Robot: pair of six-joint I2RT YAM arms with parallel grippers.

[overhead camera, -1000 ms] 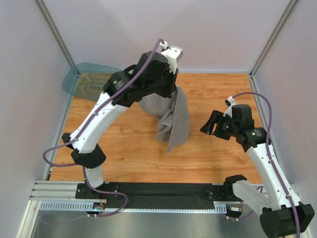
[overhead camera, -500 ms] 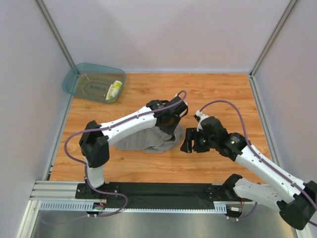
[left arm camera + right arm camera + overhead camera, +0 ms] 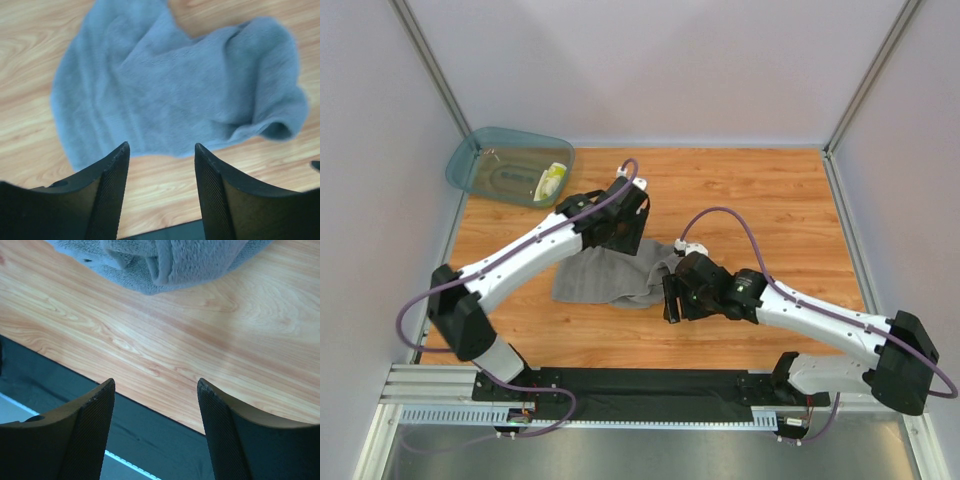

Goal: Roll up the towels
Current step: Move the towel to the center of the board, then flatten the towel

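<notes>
While the grey terry towel (image 3: 605, 282) lies crumpled on the table (image 3: 770, 200), long axis left-right, your right gripper (image 3: 156, 385) hangs open and empty beside its right end, the left gripper (image 3: 160, 150) likewise over its far edge.

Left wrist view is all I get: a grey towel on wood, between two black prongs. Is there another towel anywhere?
Observer: Yes. A small yellow-and-white cloth lies inside a teal tub at the far left corner of the table.
Operator: Is the other arm doing anything?
Observer: The right gripper hovers open just short of the near right end of the grey towel, holding nothing.
Operator: Is the towel rolled on that side?
Observer: No. The right wrist view shows it only bunched in loose folds there.
</notes>
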